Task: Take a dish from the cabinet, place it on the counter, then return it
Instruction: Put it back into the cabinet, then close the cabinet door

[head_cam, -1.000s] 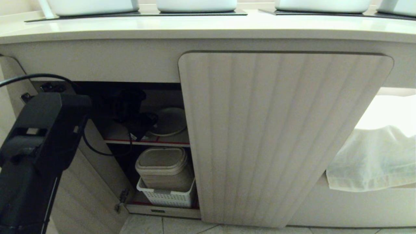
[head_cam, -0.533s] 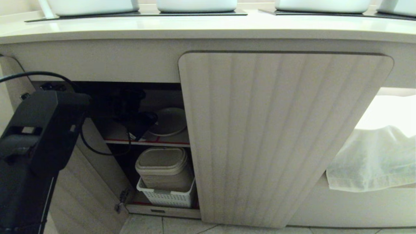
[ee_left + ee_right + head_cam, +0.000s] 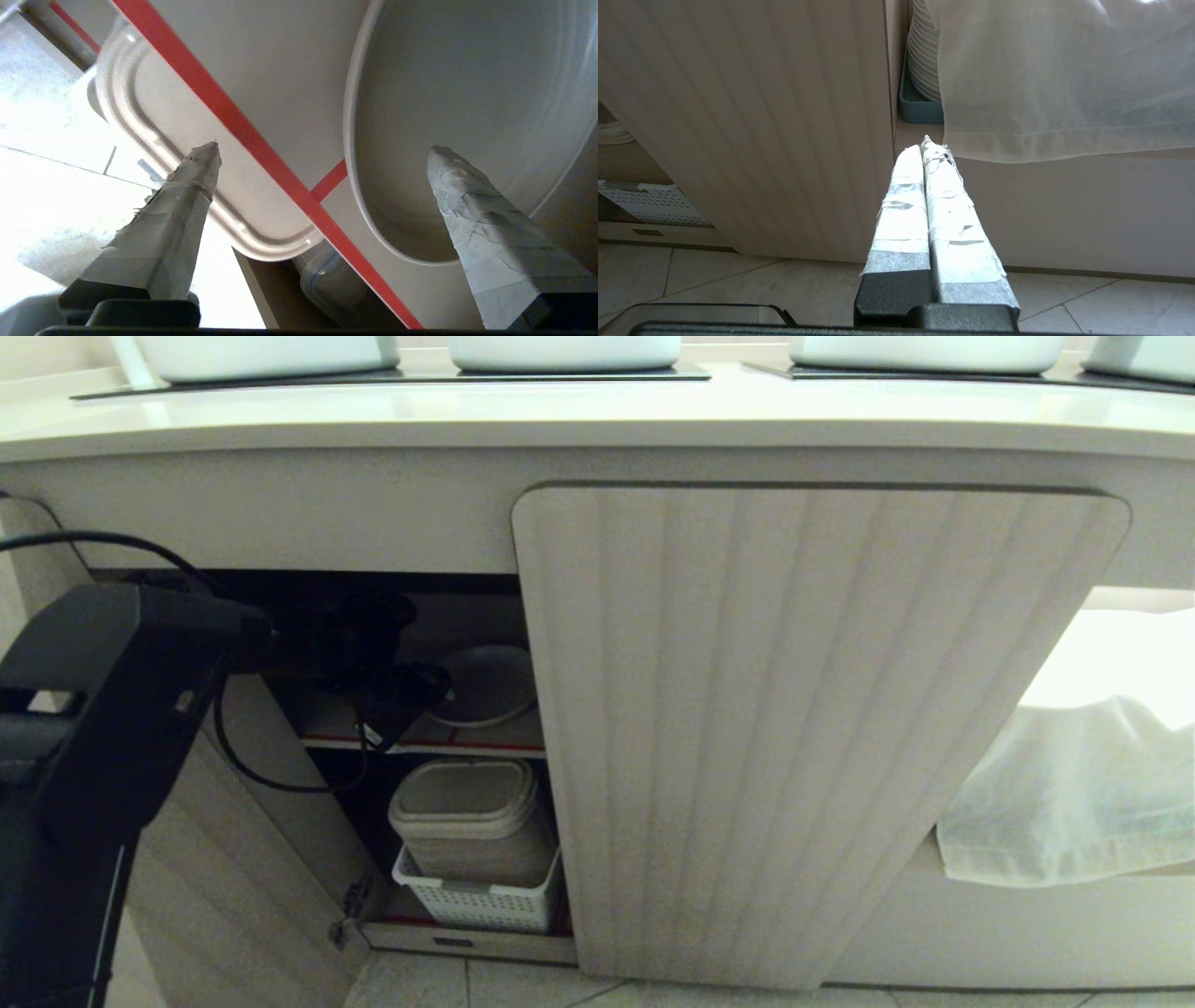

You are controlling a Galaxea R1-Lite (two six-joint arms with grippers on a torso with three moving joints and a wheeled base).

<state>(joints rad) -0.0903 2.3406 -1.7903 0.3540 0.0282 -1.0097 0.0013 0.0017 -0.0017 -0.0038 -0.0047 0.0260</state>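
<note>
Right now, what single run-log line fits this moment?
left gripper: fingers open at shelf edge, empty | dish: flat on cabinet shelf | right gripper: shut, parked low

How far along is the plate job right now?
It looks nearly finished: the plate lies flat on the red-edged shelf inside the cabinet, nothing on the counter. In hand: the left gripper, fingers open, sits by the plate's rim, holding nothing. Left: pull the arm clear. The right gripper is parked shut.
</note>
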